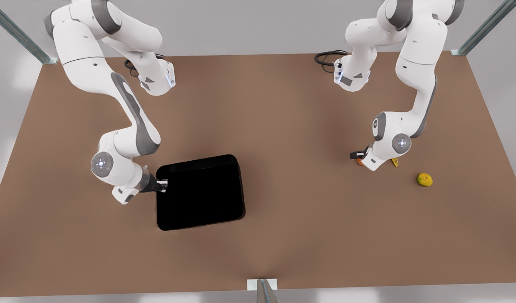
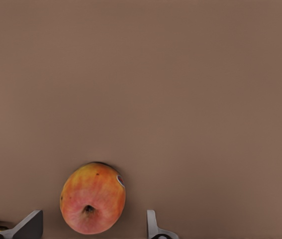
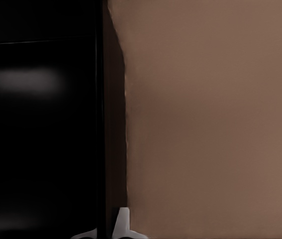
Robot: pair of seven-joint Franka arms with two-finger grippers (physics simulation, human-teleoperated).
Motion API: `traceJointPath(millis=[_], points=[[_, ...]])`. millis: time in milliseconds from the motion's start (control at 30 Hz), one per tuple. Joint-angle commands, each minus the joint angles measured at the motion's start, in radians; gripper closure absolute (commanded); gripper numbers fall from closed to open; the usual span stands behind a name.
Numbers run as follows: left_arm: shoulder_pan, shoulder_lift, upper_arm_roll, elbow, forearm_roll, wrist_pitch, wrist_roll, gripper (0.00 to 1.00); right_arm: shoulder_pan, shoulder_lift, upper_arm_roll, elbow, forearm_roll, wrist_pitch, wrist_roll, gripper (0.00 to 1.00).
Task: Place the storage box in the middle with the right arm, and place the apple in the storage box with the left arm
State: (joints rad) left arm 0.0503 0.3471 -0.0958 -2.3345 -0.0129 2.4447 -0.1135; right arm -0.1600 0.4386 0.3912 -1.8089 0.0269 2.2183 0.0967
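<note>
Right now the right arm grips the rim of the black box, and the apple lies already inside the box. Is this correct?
Not quite. The right gripper does grip the rim of the black box, but the apple lies on the bare table, between the open jaws of the left gripper, as the left wrist view shows.

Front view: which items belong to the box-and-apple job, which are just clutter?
Job:
- storage box, right gripper on its wall
- apple between the open fingers of the left gripper

Clutter:
- banana, beside the left arm
- yellow-green fruit, on the table
</note>
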Motion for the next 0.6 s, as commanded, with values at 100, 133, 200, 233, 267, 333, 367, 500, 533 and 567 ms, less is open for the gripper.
traceJointPath(millis=[100, 133, 200, 233, 267, 333, 367, 500, 533, 567], points=[[0.0, 0.019, -0.001, 0.007, -0.001, 0.013, 0.0, 0.0, 0.08, 0.032, -0.002, 0.014, -0.008, -0.003, 0.116, 0.79], [0.0, 0.024, -0.001, 0.009, -0.001, 0.013, 0.0, 0.0, 0.122, 0.048, -0.002, 0.029, -0.008, -0.002, 0.166, 0.79], [0.0, 0.03, -0.001, 0.015, -0.001, 0.013, 0.0, 0.0, 0.207, 0.1, -0.003, 0.082, -0.013, 0.0, 0.279, 0.79], [0.0, 0.033, -0.001, 0.015, -0.001, 0.013, 0.0, 0.0, 0.232, 0.118, -0.005, 0.097, -0.016, 0.0, 0.308, 0.79], [0.0, 0.033, -0.001, 0.015, -0.001, 0.014, 0.0, 0.0, 0.246, 0.141, -0.006, 0.12, -0.016, 0.007, 0.334, 0.79], [0.002, 0.029, 0.004, 0.024, -0.001, 0.027, 0.002, 0.0, 0.28, 0.161, -0.005, 0.138, -0.016, 0.009, 0.359, 0.79], [0.016, 0.029, 0.005, 0.038, 0.001, 0.028, 0.002, 0.0, 0.3, 0.173, -0.006, 0.148, -0.016, 0.014, 0.382, 0.79], [0.014, 0.02, 0.005, 0.055, 0.001, 0.048, 0.002, 0.0, 0.339, 0.215, -0.009, 0.152, -0.016, 0.058, 0.396, 0.79], [0.006, 0.019, 0.005, 0.055, 0.001, 0.048, 0.002, 0.0, 0.35, 0.224, -0.011, 0.154, -0.018, 0.058, 0.396, 0.79], [0.0, 0.016, 0.005, 0.041, 0.001, 0.048, 0.002, 0.0, 0.35, 0.238, -0.011, 0.154, -0.019, 0.061, 0.396, 0.79]])
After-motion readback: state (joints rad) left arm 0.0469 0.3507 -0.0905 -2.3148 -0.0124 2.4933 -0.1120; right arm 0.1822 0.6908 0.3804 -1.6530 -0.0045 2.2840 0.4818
